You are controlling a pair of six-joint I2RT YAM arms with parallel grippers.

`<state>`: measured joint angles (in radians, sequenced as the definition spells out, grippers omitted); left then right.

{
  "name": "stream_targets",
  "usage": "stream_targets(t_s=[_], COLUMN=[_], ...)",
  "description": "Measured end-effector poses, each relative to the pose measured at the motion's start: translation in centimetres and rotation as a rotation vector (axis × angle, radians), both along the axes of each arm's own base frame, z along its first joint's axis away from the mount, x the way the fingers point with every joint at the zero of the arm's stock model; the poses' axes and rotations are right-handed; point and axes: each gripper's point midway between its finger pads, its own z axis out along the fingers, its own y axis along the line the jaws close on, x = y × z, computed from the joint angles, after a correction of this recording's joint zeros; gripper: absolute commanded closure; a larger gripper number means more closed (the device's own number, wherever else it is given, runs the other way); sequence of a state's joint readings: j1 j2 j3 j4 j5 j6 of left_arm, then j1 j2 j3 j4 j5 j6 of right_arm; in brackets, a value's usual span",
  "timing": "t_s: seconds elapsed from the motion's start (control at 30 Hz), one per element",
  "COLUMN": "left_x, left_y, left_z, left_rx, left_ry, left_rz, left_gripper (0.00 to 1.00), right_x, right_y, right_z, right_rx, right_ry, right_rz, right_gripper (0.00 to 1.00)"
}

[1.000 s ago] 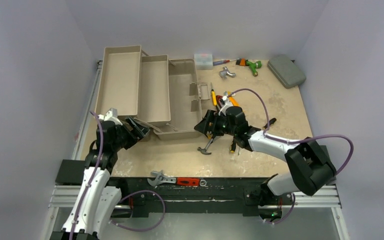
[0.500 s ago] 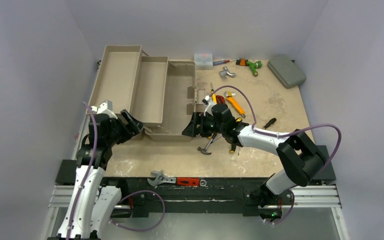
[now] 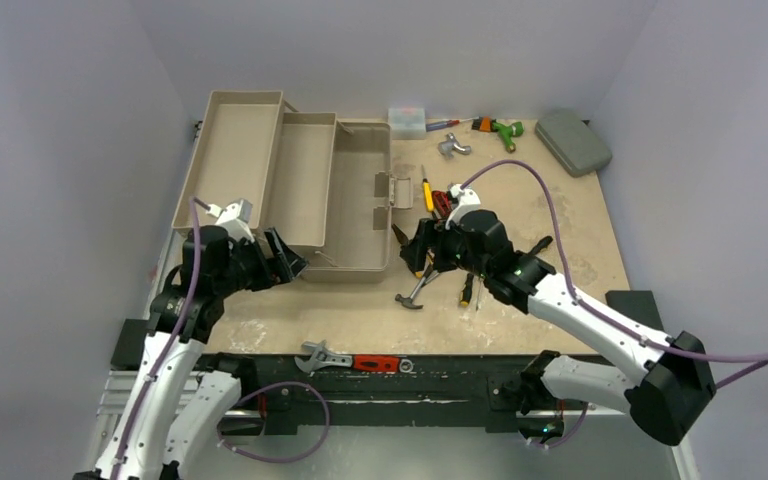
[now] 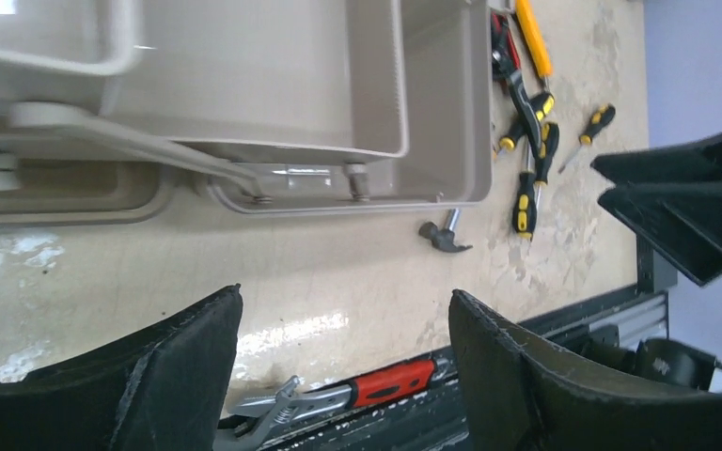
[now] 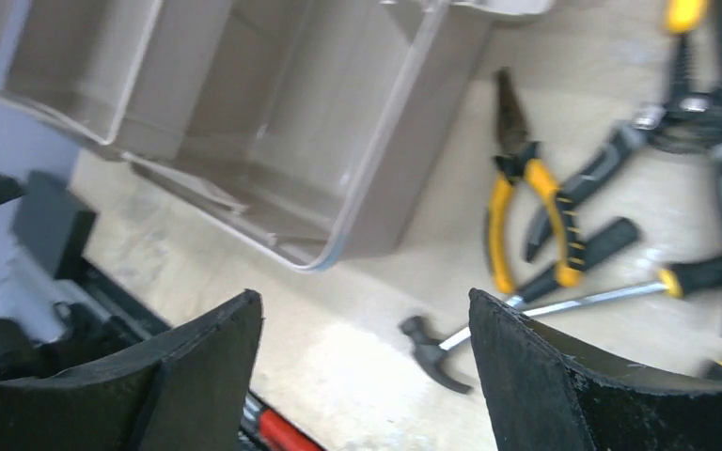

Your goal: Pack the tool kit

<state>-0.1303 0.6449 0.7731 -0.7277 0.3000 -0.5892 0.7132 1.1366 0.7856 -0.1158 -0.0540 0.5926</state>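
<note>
Now, toolbox (image 3: 290, 180): long, beige-tan, lid open, trays folded out to the left; sits at the back left of the tabletop (image 3: 570, 220).
Hand tools: hammer (image 3: 412, 292), yellow-handled pliers (image 5: 526, 207) and screwdrivers (image 4: 525, 202) lie just right of it.
Left jaws: wide apart, holding nothing, at the toolbox's near end.
Right jaws: wide apart, holding nothing, above the hammer.

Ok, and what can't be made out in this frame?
- Top view: the yellow-and-black-handled hand tools lie partly under the right arm; count unclear.
- Top view: the small clear plastic box is too small to show contents.
- Left wrist view: the red-handled silver wrench is partly hidden behind the left gripper.
- Right wrist view: motion blur; hand tools cropped at the right edge.
</note>
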Motion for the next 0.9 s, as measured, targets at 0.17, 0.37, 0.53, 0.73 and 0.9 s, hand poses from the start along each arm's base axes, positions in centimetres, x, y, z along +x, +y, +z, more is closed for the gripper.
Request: stream_targets(t_s=[0.17, 0.37, 0.53, 0.73, 0.9], left_x=[-0.8, -1.9, -2.1, -3.2, -3.9], left_y=[-3.1, -3.9, -1.4, 0.6, 1.1], left_z=[0.8, 1.0, 4.7, 5.7, 4.8], left_rx=[0.049, 0.144, 0.269, 0.344, 0.360], left_ry=[-0.028, -0.062, -0.176, -0.297, -0.318], left_rz=[-0.141, -0.222, -0.206, -0.197, -0.200], left_gripper=[0.22, 0.21, 0.19, 0.20, 0.20], right_x=[0.6, 1.9, 2.8, 4.0, 4.9], right_y=[-4.2, -7.0, -7.1, -5.5, -4.2], right_z=[-1.6, -6.0, -10.0, -12.7, -13.9], right_rx=[-0.178, -0.362, -0.440, -0.426, -0.413], right_ry=[-0.036, 0.033, 0.111, 0.168, 0.190], right_rz=[-0.112, -0.161, -0.098, -0.018, 0.015], right_gripper=[0.37, 0.40, 0.41, 0.45, 0.56])
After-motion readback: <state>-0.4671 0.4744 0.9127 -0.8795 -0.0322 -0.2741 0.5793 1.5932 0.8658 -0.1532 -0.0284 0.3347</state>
